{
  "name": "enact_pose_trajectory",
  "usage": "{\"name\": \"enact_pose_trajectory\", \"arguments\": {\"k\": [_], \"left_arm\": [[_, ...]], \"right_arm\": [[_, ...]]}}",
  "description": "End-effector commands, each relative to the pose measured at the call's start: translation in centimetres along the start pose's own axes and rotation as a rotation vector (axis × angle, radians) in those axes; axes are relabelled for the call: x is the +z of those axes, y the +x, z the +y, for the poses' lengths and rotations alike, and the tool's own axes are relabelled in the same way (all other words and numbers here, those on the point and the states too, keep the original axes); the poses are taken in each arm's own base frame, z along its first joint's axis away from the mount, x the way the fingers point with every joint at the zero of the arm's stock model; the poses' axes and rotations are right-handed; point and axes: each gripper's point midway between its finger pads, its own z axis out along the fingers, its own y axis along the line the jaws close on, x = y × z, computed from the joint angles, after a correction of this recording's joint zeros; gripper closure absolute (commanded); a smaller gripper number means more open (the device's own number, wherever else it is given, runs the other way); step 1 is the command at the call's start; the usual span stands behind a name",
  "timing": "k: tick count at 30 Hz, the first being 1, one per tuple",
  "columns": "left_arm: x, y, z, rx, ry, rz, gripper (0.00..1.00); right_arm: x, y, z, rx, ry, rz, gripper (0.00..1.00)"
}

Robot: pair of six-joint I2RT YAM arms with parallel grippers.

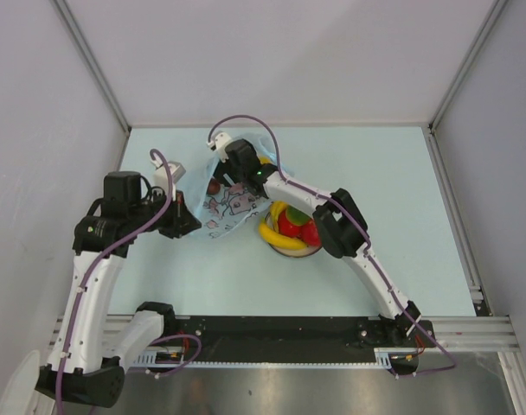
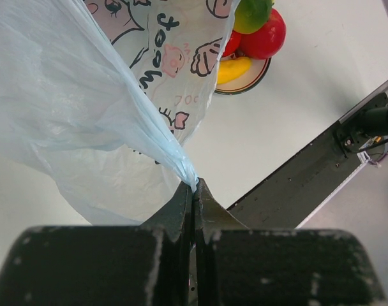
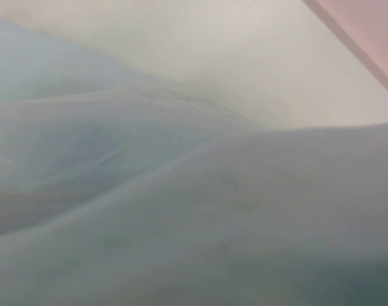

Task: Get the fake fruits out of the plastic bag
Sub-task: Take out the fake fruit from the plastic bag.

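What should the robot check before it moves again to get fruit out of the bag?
1. Left claw pinching the plastic bag: ok, shut on its corner.
2. Right claw open at the bag: ok.
3. Fruit seen by the right claw's camera: cannot tell, only blurry blue film.
4. Fruit left inside: cannot tell; a dark red lump shows there.
5. Taken-out fake fruits resting on the plate: ok.

Bright, even light overhead; shadows on the tabletop (image 1: 202,277) are faint and soft. The left wrist view is crisp, its fingers (image 2: 179,213) dark at the bottom. The right wrist view is all blur: the bag (image 3: 181,223), out of focus.
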Motion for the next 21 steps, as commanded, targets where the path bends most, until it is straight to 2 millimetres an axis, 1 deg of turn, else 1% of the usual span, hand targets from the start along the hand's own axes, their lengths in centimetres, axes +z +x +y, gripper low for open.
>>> {"name": "enact_pose_trajectory", "arguments": {"k": [1, 2, 3, 5, 6, 7, 8, 9, 12, 15, 18, 19, 21], "left_arm": [[-0.6, -0.9, -0.4, 0.031, 0.01, -0.034, 1.0], [-0.5, -0.9, -0.4, 0.029, 0.01, -0.034, 1.0], [-0.5, -1.0, -0.4, 0.03, 0.01, -0.036, 1.0], [-0.5, -0.9, -0.4, 0.03, 0.012, -0.034, 1.0], [-0.5, -0.9, -0.3, 0.028, 0.011, -0.032, 1.0], [-0.4, -1.0, -0.3, 0.028, 0.011, -0.032, 1.0], [-0.4, -1.0, -0.3, 0.027, 0.01, -0.031, 1.0], [-0.3, -1.0, -0.4, 0.024, 0.013, -0.031, 1.0], [-0.2, -1.1, -0.4, 0.021, 0.018, -0.034, 1.0], [-0.1, -1.1, -0.3, 0.014, 0.02, -0.037, 1.0], [0.0, -1.3, -0.3, 0.019, 0.021, -0.046, 1.0], [0.1, -1.4, -0.2, 0.02, 0.02, -0.047, 1.0], [0.4, -1.8, -0.1, 0.004, 0.02, -0.062, 1.0]], "right_arm": [[-0.3, -2.9, -2.7, -0.032, 0.087, -0.087, 0.0], [-0.1, -2.5, -2.7, -0.04, 0.09, -0.078, 0.0], [0.5, -1.5, -2.7, -0.053, 0.096, -0.058, 0.0], [0.8, -0.3, -2.9, -0.069, 0.106, -0.027, 0.0], [1.3, 1.2, -2.8, -0.082, 0.112, 0.003, 0.0], [1.4, 1.7, -3.0, -0.108, 0.127, 0.011, 0.0], [1.5, 2.2, -3.5, -0.118, 0.153, 0.024, 0.0], [1.6, 3.2, -3.5, -0.131, 0.156, 0.043, 0.0], [1.8, 4.2, -3.7, -0.151, 0.154, 0.06, 0.0], [1.9, 4.7, -3.6, -0.162, 0.141, 0.066, 0.05], [2.0, 4.8, -4.0, -0.178, 0.15, 0.062, 0.19], [2.0, 4.6, -4.1, -0.179, 0.151, 0.057, 0.34], [1.7, 4.1, -4.5, -0.184, 0.163, 0.038, 0.5]]}}
